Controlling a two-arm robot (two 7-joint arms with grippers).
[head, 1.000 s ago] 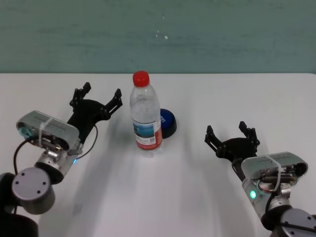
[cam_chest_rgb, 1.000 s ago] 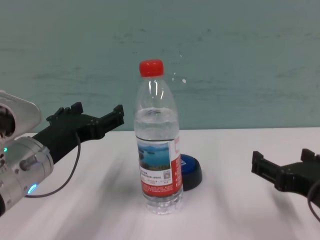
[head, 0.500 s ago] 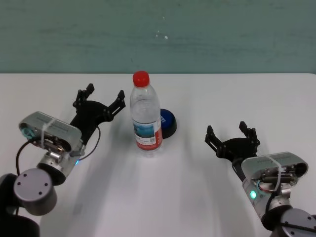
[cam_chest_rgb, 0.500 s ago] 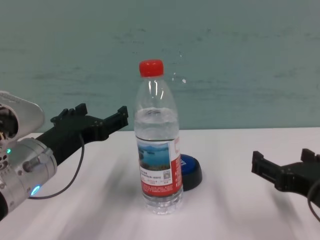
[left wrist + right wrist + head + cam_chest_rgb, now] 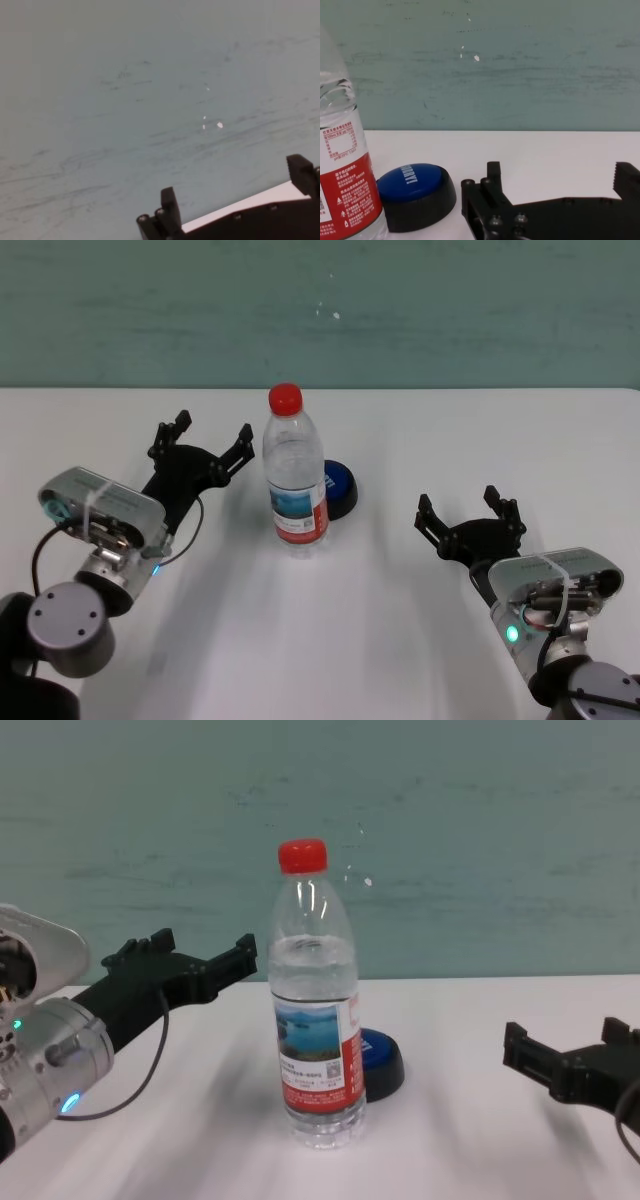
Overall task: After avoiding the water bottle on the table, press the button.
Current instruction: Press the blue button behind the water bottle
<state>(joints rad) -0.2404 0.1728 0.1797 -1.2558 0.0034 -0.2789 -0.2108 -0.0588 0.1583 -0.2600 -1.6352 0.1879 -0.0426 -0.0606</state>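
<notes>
1. Two tools flank the scene; the left tool (image 5: pixel 200 438) hovers raised above the desk (image 5: pixel 320 640), just left of the water bottle (image 5: pixel 296 472), fingers spread wide, holding nothing.
2. Bottle stands upright at centre; the button (image 5: pixel 340 488) sits just behind it, to its right.
3. Step in hand: skirting the bottle. The next move likely calls for passing behind it, then descending.
4. Right tool (image 5: pixel 470 512) rests apart, open, empty.

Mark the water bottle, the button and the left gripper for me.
water bottle (image 5: pixel 297 508), head view, on its label.
button (image 5: pixel 415 181), right wrist view, on its blue dome.
left gripper (image 5: pixel 209 433), head view, between its open jaws.
</notes>
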